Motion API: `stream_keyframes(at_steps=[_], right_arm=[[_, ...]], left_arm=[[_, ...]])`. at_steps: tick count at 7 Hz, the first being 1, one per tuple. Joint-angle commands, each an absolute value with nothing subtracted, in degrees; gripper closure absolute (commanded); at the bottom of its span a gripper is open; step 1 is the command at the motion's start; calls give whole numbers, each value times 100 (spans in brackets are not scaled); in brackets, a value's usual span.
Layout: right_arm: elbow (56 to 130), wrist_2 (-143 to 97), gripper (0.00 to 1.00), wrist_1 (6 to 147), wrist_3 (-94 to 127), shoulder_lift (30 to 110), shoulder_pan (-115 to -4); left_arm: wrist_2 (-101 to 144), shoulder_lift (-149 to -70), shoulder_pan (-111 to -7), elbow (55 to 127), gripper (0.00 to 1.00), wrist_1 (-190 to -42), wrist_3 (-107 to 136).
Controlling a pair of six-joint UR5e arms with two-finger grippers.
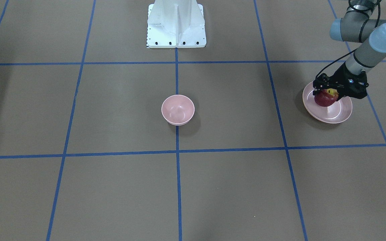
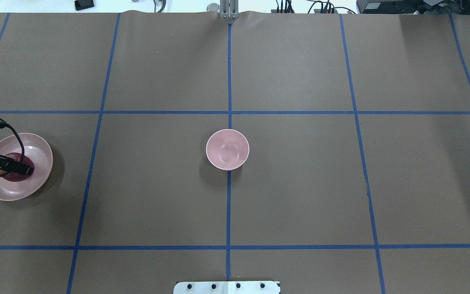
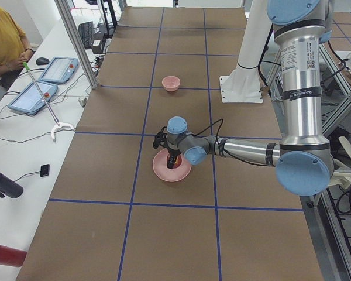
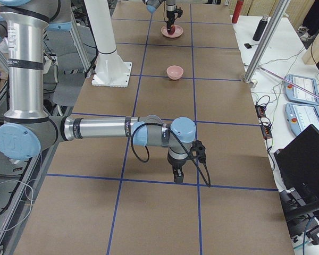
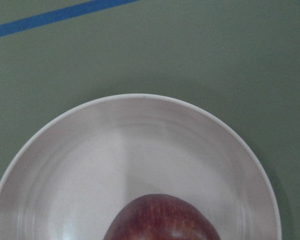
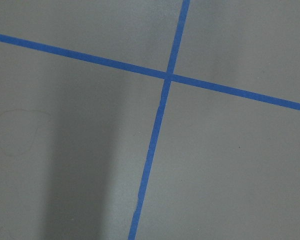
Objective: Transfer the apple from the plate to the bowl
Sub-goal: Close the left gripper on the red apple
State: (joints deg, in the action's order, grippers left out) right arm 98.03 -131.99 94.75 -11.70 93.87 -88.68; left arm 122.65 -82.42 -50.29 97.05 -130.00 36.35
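Note:
The dark red apple (image 1: 326, 98) with a yellow patch on top is over the wide pale pink plate (image 1: 344, 114) at the table's left end. My left gripper (image 1: 327, 94) reaches down over it with its jaws on either side of the apple and is only starting to close on it. I cannot tell whether the apple rests on the plate or hangs just above it. The left wrist view shows the apple's top (image 5: 162, 220) over the plate (image 5: 140, 150). The small deep pink bowl (image 1: 178, 109) stands empty at the table's centre. My right gripper (image 4: 178, 178) points down at bare table far from both; I cannot tell its state.
The white robot base (image 1: 176, 23) stands at the table's near edge behind the bowl. Blue tape lines grid the brown table (image 2: 300, 183). Operators' tablets and cables (image 3: 41, 82) lie beyond the far edge.

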Motion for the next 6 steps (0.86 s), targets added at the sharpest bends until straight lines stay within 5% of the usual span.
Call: stream_keyframes(at_steps=[1, 2, 3, 4, 6], right_arm=[[9791, -13192, 0, 9475, -1178, 9387, -8868], [9791, -13201, 0, 9475, -1178, 9387, -8868], [9791, -13201, 0, 9475, -1178, 9387, -8868], [9791, -13201, 0, 9475, -1169, 9387, -8868], [9791, -13210, 0, 9475, -1178, 9422, -8868]], left_arm=[[12261, -8279, -5010, 9668, 57, -12999, 3630], [12304, -8271, -5053, 9755, 89, -12999, 3621], [12557, -8227, -5097, 10147, 100, -12860, 3621], [12681, -8322, -5176, 10795, 100, -11875, 3673], [12221, -9720, -5081, 11766, 100, -9066, 4109]])
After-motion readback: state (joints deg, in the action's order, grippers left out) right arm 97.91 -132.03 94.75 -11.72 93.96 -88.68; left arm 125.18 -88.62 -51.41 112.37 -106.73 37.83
